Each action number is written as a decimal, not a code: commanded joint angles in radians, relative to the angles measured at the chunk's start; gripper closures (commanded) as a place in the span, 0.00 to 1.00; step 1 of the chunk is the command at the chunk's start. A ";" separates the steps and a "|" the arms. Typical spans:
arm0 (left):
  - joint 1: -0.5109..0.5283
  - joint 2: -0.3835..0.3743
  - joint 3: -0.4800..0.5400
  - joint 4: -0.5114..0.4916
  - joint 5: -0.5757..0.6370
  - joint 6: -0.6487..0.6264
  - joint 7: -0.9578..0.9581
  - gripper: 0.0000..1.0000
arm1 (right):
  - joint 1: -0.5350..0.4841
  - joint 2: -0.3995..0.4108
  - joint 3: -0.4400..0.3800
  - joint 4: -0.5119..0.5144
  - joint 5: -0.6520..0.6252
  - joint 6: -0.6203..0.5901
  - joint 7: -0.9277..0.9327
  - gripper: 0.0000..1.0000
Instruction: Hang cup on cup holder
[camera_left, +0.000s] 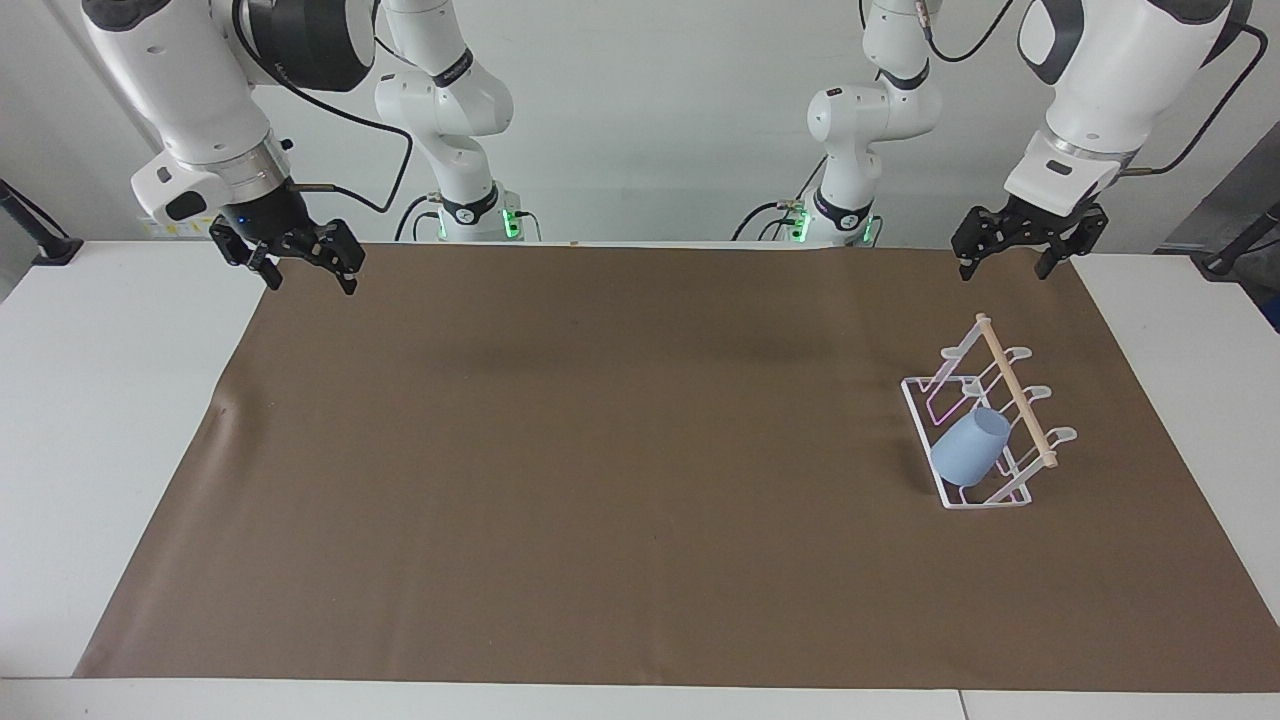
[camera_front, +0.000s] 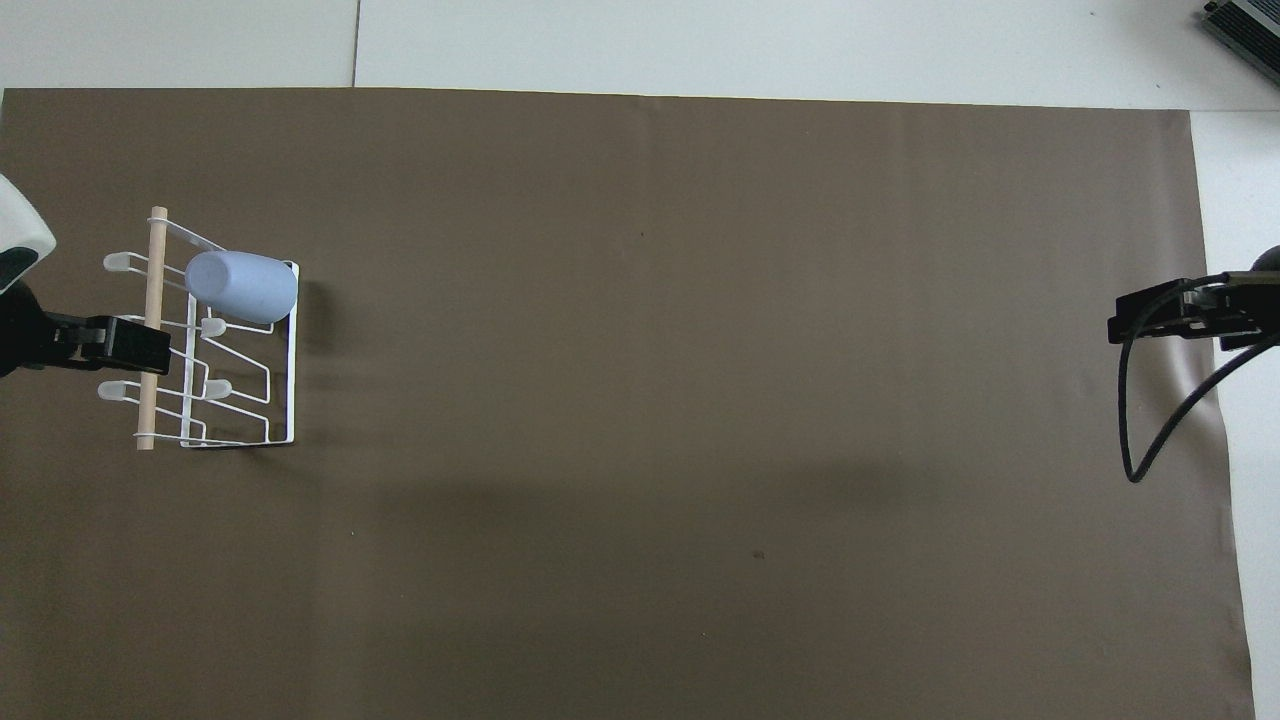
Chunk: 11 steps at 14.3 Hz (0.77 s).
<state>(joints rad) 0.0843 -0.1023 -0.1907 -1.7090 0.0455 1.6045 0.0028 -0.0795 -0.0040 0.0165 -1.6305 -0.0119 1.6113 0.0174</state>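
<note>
Light blue cup (camera_left: 971, 447) hangs tilted on white wire cup holder (camera_left: 985, 420), toward left arm's end of brown mat (camera_left: 600, 480). Left gripper (camera_left: 1018, 262) empty, fingers spread, raised over mat's robot-side edge. Right gripper (camera_left: 307, 272) likewise, waiting.

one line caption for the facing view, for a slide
Light blue plastic tumbler hung on white wire cup rack; left gripper raised, jaws open; right gripper waits.

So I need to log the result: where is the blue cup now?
The cup sits tilted on a prong of the cup holder, at the left arm's end of the table.
</note>
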 joint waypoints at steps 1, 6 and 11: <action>0.005 -0.016 0.014 0.015 -0.065 -0.014 0.010 0.00 | 0.001 -0.014 -0.001 -0.017 0.018 0.004 0.010 0.00; 0.012 -0.004 0.016 0.045 -0.102 0.019 -0.026 0.00 | 0.001 -0.014 -0.001 -0.017 0.018 0.004 0.010 0.00; 0.012 0.006 0.017 0.080 -0.105 -0.028 -0.020 0.00 | 0.001 -0.014 -0.001 -0.017 0.018 0.004 0.010 0.00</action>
<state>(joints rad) 0.0900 -0.1075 -0.1733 -1.6529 -0.0416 1.6040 -0.0131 -0.0794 -0.0040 0.0165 -1.6306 -0.0119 1.6113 0.0174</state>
